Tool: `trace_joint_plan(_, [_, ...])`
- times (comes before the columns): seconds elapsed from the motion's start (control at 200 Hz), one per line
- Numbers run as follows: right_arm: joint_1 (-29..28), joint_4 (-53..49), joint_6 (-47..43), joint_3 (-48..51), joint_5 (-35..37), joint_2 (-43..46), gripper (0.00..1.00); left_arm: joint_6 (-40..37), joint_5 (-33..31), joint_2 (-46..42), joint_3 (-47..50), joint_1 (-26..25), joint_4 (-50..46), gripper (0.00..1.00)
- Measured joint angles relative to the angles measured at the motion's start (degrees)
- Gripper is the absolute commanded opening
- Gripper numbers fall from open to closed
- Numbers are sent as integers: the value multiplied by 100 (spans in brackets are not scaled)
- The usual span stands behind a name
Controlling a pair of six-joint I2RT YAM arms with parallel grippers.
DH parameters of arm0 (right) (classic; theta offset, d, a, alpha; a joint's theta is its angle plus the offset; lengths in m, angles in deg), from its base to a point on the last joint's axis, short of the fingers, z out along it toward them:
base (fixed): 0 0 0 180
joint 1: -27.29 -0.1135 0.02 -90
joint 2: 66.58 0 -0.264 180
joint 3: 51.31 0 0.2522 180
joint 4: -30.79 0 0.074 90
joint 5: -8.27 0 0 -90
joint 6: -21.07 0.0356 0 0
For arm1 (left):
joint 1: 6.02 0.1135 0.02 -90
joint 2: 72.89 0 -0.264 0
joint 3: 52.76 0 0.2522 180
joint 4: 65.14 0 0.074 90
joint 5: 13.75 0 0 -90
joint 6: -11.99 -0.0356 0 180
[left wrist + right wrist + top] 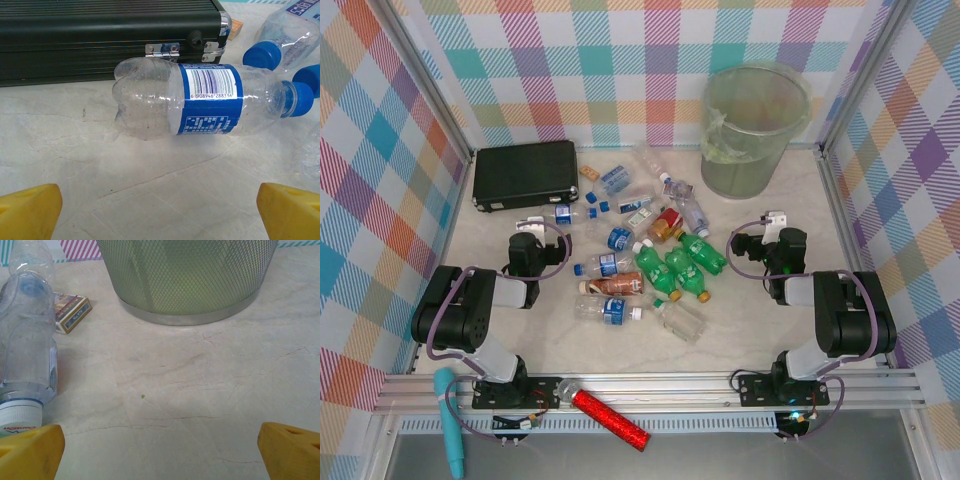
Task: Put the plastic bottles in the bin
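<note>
Several plastic bottles (650, 255) lie scattered mid-table: clear ones with blue labels, three green ones (680, 265), and a brown one (612, 286). The bin (755, 130) stands upright at the far right. My left gripper (527, 238) is open, low over the table. A clear blue-labelled bottle (200, 102) lies on its side just beyond its yellow fingertips (27, 210). Nothing sits between them at the left gripper (160, 210). My right gripper (772, 232) is open too, facing the bin (190, 275). Only bare table lies between its fingers at the right gripper (160, 450). A clear white-capped bottle (27, 350) lies at its left.
A flat black case (525, 172) lies at the far left, right behind the left arm's bottle. A small printed box (72, 312) rests near the bin's base. A red glittery cylinder (610, 418) and a teal tool (450, 425) lie on the front rail. Checkered walls enclose three sides.
</note>
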Motion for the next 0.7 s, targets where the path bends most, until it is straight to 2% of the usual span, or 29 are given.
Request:
trace_joint_plan(0.535, [0,2,0,0,7,0,99,7,-4,-20,-22,7,-94,99])
trace_joint_plan(0.59, [-7,-13,0,0,66,22,99,4,-26,-101,-166,13,-498,100])
trace_joint_plan(0.7, [-42,-625,90,-20,341,586,99,87,-317,-212,-1377,13,-2380,100])
